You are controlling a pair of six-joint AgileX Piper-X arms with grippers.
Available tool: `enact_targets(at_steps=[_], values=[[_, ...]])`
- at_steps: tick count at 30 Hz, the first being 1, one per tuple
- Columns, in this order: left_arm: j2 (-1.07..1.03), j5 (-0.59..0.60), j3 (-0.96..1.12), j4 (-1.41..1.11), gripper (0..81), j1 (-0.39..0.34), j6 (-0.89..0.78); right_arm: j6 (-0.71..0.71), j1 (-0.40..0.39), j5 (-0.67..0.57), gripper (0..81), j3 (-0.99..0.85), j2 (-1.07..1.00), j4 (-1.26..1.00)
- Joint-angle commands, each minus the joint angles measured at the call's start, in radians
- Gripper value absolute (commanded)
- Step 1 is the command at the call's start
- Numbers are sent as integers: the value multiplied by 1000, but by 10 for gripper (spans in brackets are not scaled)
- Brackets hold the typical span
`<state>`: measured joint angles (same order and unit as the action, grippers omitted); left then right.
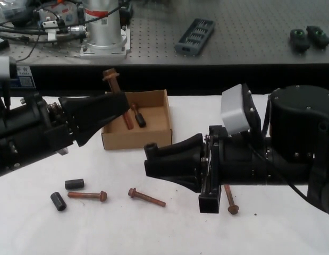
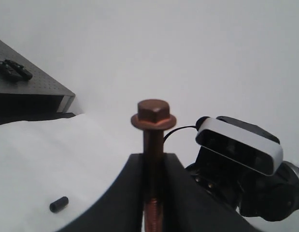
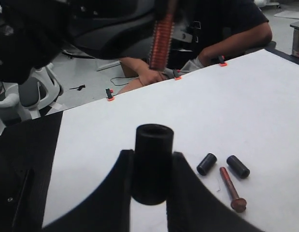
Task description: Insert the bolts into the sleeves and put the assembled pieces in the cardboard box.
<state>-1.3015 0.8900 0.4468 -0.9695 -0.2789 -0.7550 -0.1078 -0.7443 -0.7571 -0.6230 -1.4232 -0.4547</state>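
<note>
High view: in the left gripper (image 1: 119, 103), clamped by the shank, a bolt (image 1: 111, 77), head up, raised over the left part of the cardboard box (image 1: 153, 135). In the right gripper (image 1: 151, 154), pinched between closed fingers, a black sleeve (image 3: 153, 159), mouth up, raised above the white table (image 1: 292, 234) just in front of the box. Well apart, not yet joined.

To join them well: bring the threaded end (image 3: 162, 34) straight above the sleeve mouth, line up both axes before pushing, then slide in slowly, without force. Keep both grips firm. Only after full seating, carry over the box, release low, beside the one assembled piece (image 1: 138, 118) inside. On the table: three loose bolts (image 1: 146, 197), two loose sleeves (image 1: 74, 184).
</note>
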Motion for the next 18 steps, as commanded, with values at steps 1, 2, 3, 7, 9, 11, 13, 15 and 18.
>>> enact_targets(at_steps=[1,2,3,7,9,11,13,15,18], values=[[9,19,4,-20,6,3,-29,-38,-3,-39,19,-4,0,-37],[9,15,4,-20,6,3,-30,-38,-3,-51,19,-4,0,-37],[9,13,4,-20,6,3,-33,-38,-5,-60,19,-4,0,-37],[9,18,4,-20,6,3,-66,-32,-25,-76,19,-4,0,-37],[9,32,4,-20,6,3,-76,-30,-38,-92,19,-4,0,-37],[9,55,4,-20,6,3,-76,-27,-51,-90,19,-4,0,-37],[9,66,4,-20,6,1,-81,-27,-57,-91,19,-4,0,-37],[9,66,4,-20,6,-3,-84,-27,-57,-91,19,-4,0,-37],[9,84,4,-20,6,-14,-84,-27,-56,-82,19,-4,0,-37]])
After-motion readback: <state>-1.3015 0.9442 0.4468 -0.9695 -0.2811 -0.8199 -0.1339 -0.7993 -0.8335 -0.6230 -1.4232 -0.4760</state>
